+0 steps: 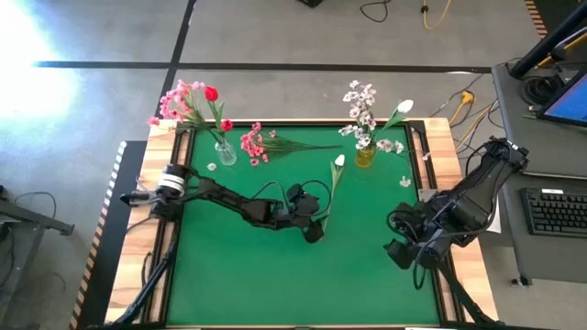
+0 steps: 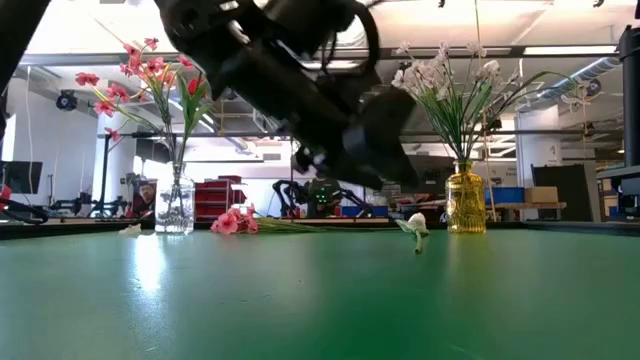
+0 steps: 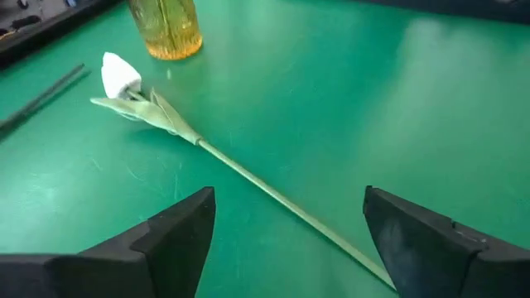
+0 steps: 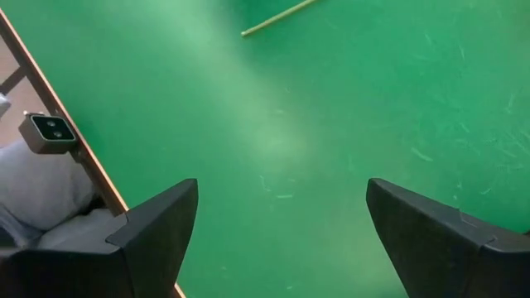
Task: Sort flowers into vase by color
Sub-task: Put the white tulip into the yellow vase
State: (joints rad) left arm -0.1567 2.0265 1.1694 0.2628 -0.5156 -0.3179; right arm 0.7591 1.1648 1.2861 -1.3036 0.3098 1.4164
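A white tulip [image 3: 120, 74] lies flat on the green mat, its thin stem [image 3: 273, 192] running from the bud toward my left gripper [image 3: 290, 207]. That gripper [image 1: 315, 225] is open and low over the mat at the table's middle, one finger on either side of the stem's free end. I see no touch. A pink spray [image 1: 255, 144] lies on the mat beside the clear vase [image 1: 224, 152], which holds red and pink flowers. The yellow vase [image 1: 365, 154] holds white flowers. My right gripper [image 1: 404, 249] hangs open above the mat near the right edge, with nothing between its fingers [image 4: 157, 228].
Small white petals [image 1: 404, 181] lie loose near the yellow vase. The near half of the green mat [image 1: 275, 284] is bare. A small camera [image 4: 50, 128] sits at the table's wooden edge. A keyboard [image 1: 558, 211] rests on a desk beyond the right edge.
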